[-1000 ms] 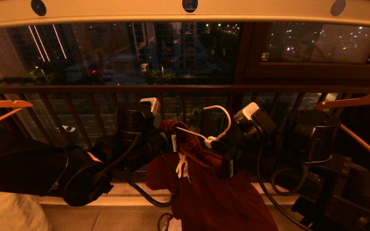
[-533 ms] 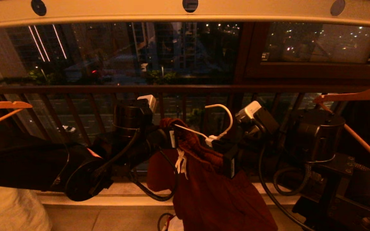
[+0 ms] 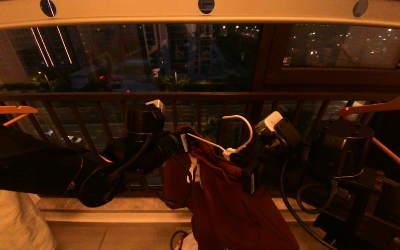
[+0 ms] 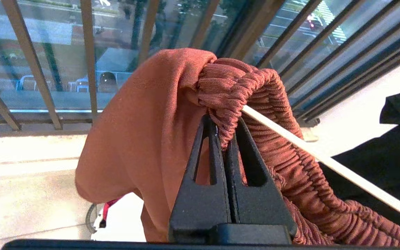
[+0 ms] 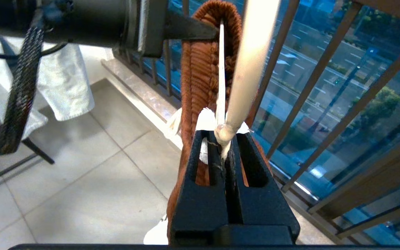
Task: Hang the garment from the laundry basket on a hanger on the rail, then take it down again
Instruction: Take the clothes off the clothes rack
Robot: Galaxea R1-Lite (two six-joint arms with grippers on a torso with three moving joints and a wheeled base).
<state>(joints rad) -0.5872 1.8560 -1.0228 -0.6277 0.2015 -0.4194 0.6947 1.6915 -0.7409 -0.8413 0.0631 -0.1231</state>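
Note:
The garment point(image 3: 227, 198), rust-brown shorts, hangs in front of the dark railing, and its gathered waistband point(image 4: 255, 86) is threaded over one arm of the thin white hanger point(image 3: 203, 141). My left gripper point(image 3: 182, 142) is shut on the waistband's end point(image 4: 222, 121). My right gripper point(image 3: 233, 154) is shut on the hanger's twisted neck point(image 5: 222, 139), below the hook point(image 3: 243, 121). The hook hangs free, well under the pale rail point(image 3: 116, 14) with its dark holes. A white edge of the laundry basket point(image 3: 186, 243) shows under the shorts.
Wooden hangers stick in from the left point(image 3: 5, 111) and the right point(image 3: 387, 104). The barred railing point(image 3: 200, 96) and dark window stand close behind the grippers. A white cloth point(image 3: 9, 222) hangs at the lower left. A stone sill point(image 3: 134, 211) runs along the floor.
My left arm has lifted a little, raising the waistband end on the hanger's arm. The shorts' left side now hangs straighter. The right gripper and the hanger's neck have hardly moved.

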